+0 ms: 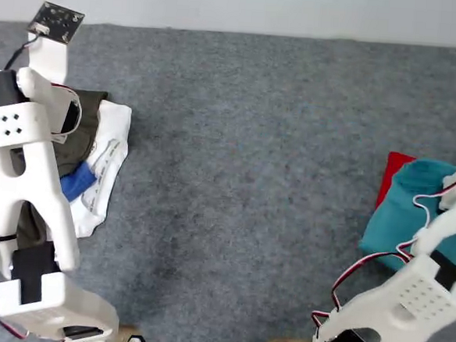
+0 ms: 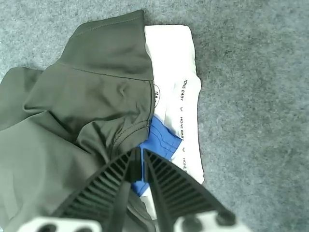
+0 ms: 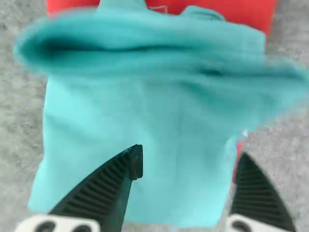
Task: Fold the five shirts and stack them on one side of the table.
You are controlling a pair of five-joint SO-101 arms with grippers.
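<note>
1. Grey felt covered the bench, with a pale wall beyond its far edge. From above, five shirts lay in two groups. An olive shirt, a white shirt and a blue shirt were heaped at the left edge under the left arm. A teal shirt lay on a red shirt at the right edge, beneath the right arm. Both groups probably sat at the edges to leave the middle free for folding. I could not tell which one was meant as the stack.
2. From the left wrist, the left hand hung over the olive shirt's rumpled hem, where the blue one peeked out. Its fingers were drawn together to a thin slit, with no cloth plainly caught between them.
3. From the right wrist, the right hand hung over the teal shirt with its fingers spread wide, gripping nothing. That suited a pinch at the near hem.
</note>
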